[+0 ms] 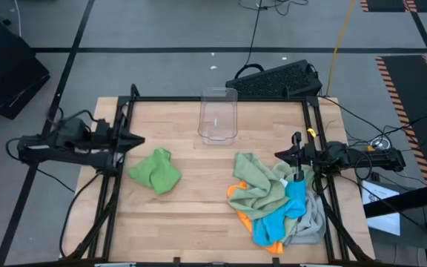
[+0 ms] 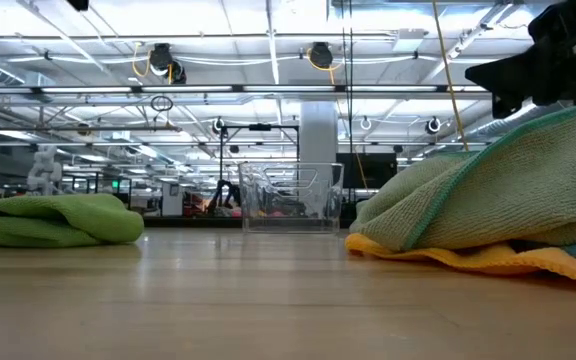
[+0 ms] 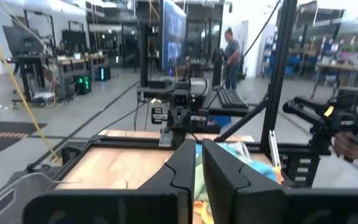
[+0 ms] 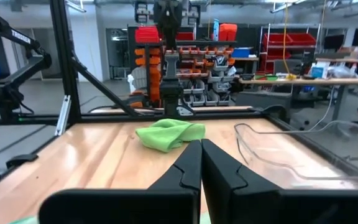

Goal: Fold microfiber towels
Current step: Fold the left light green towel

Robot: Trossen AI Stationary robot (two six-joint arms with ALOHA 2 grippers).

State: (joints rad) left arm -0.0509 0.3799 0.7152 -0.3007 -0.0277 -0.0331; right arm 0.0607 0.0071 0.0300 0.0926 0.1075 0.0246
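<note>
With both grippers, left [image 1: 136,139] and right [image 1: 280,155], waiting closed and empty, folding is not starting yet; next calls for picking the green towel [image 1: 156,170] or one from the pile [image 1: 276,200].

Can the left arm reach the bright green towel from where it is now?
Probably yes. The bright green towel lies alone on bare table beside the left gripper, with nothing between them; the plastic bin stands off to the side.
</note>
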